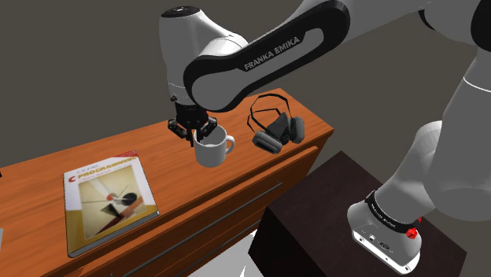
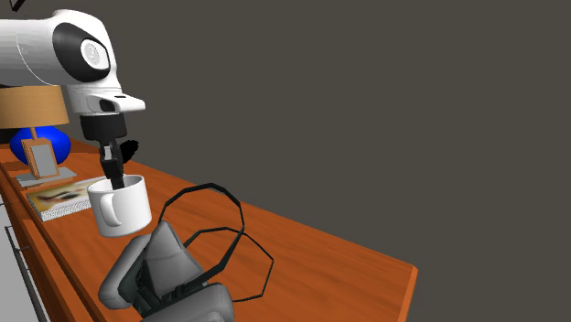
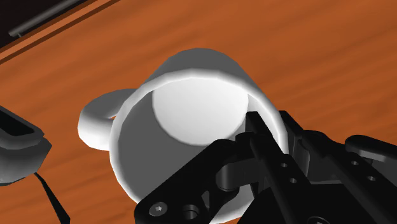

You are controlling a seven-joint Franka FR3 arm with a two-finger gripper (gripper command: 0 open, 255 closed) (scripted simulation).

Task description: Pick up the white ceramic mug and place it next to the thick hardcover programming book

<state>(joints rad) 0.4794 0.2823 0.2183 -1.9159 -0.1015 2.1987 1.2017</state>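
**A:** Status?

**B:** My gripper (image 3: pixel 270 130) is clamped on the mug (image 1: pixel 214 149) wall, one finger inside and one outside, opposite the handle. The mug is mid cabinet top (image 1: pixel 169 175), between the headphones (image 1: pixel 277 130) at one end and the book (image 1: pixel 106 201), which lies by the front edge toward the other end.

**A:** Lifted?

**B:** Can't tell if the base is clear.

**A:** Plan?

**B:** The rim grip is off-centre, so the mug may swing. Raise straight, travel slowly, keep it upright. Set it down just beside the book's near edge, not on the cover.
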